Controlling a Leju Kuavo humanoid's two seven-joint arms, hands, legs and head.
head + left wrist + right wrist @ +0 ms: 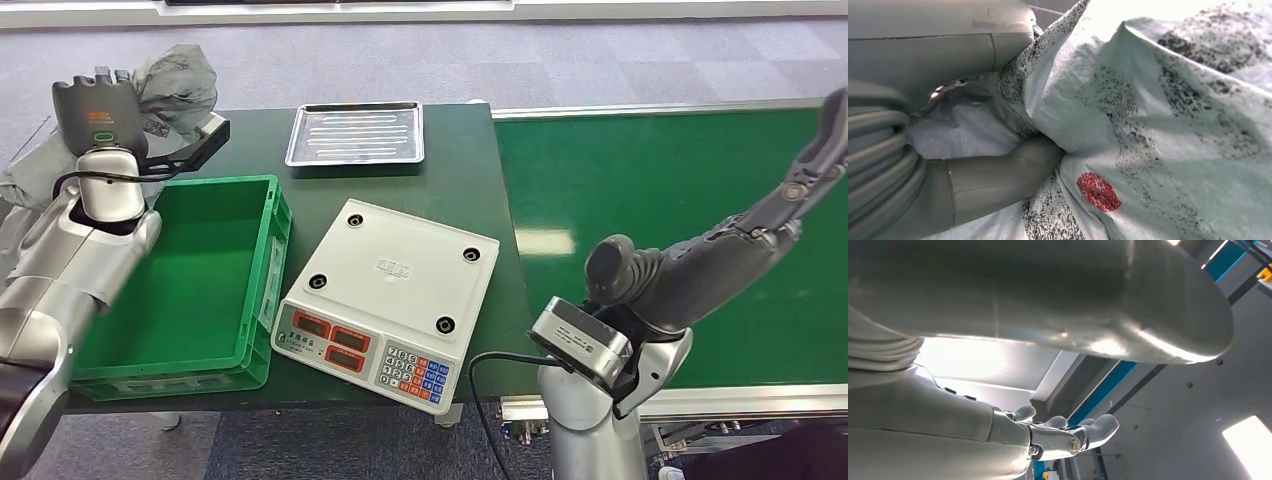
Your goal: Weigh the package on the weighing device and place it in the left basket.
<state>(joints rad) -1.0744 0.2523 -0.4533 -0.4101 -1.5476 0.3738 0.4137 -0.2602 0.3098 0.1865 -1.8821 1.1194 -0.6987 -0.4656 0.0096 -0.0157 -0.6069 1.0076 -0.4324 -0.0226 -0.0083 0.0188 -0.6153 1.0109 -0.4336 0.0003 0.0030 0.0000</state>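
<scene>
Package: we saw the package, a grey crumpled poly mailer with black speckling and a red mark, held up at about ten o'clock of the head view, above the far-left corner of the bench and beyond the basket's far edge.
Handling: we judged it soft and light, since the film folded and sagged around the fingers; the skin looked slick and it had no stiff edge to lean on.
Where to hold: we thought a bunched fold near the middle was the safest hold, as a loose corner could slide out.
Left hand: the left hand gripped the package, its thumb pressed into the folds in the left wrist view.
Basket: the green basket sat at about eight o'clock, just below and nearer than the held package, its inside bare.
Scale: the weighing device stood at six o'clock, just beside the basket's right wall, with nothing on its platter.
Tray: a metal tray lay at twelve o'clock, behind the scale.
Right hand: the right hand was raised at three o'clock over the green conveyor, fingers apart and holding nothing.
</scene>
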